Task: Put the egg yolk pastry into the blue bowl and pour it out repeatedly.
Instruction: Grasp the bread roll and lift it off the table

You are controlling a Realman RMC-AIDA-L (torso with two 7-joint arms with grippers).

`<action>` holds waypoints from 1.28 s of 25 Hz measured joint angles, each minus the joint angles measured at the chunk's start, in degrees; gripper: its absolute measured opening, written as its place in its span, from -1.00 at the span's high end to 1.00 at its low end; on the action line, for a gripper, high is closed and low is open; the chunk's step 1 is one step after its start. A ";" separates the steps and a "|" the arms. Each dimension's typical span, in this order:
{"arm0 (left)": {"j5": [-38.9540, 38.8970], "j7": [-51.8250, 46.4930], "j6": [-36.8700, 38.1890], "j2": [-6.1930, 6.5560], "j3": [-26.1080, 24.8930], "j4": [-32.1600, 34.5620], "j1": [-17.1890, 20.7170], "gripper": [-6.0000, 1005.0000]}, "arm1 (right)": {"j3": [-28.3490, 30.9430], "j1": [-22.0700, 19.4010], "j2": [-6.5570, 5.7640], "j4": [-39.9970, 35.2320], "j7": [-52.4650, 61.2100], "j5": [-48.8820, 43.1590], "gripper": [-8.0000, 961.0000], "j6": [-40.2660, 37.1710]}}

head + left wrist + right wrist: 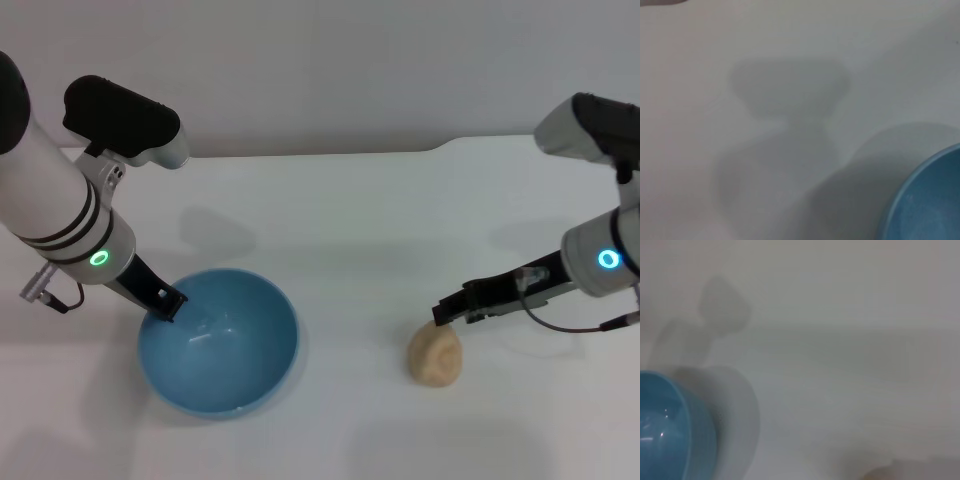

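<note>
Blue bowl (218,342): left hand (163,302) pinching rim. Right hand (445,311) touching egg yolk pastry (435,351), partly open.

One blue bowl (218,342) sits on one white table (360,220), and one egg yolk pastry (435,353) lies on that same surface. Two robot arms reach in, each ending in one gripper: one left gripper (162,300) and one right gripper (446,310), two in all.

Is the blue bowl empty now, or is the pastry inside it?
Empty. The blue bowl shows only its bare glossy inside, and the pastry lies on the table, apart from the bowl, toward the robot's right.
</note>
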 joint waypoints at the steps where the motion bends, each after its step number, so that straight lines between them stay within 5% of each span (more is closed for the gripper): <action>1: -0.01 0.00 0.00 -0.01 0.02 0.00 0.00 0.95 | -0.06 0.41 0.15 0.91 -0.34 0.10 0.33 -0.59; 10: -0.03 -0.18 0.00 -0.04 0.04 -0.01 0.01 0.95 | -0.35 4.83 0.41 12.17 -1.80 0.07 0.34 -4.66; 20: -0.02 -0.09 0.00 -0.04 0.04 -0.01 -0.35 0.95 | -2.22 4.52 0.51 11.60 -8.23 0.13 0.36 -5.50; 32: -0.04 -0.22 -0.71 -0.05 0.40 0.25 -1.93 0.95 | 0.36 -2.13 0.42 -5.86 -14.20 9.05 0.54 0.13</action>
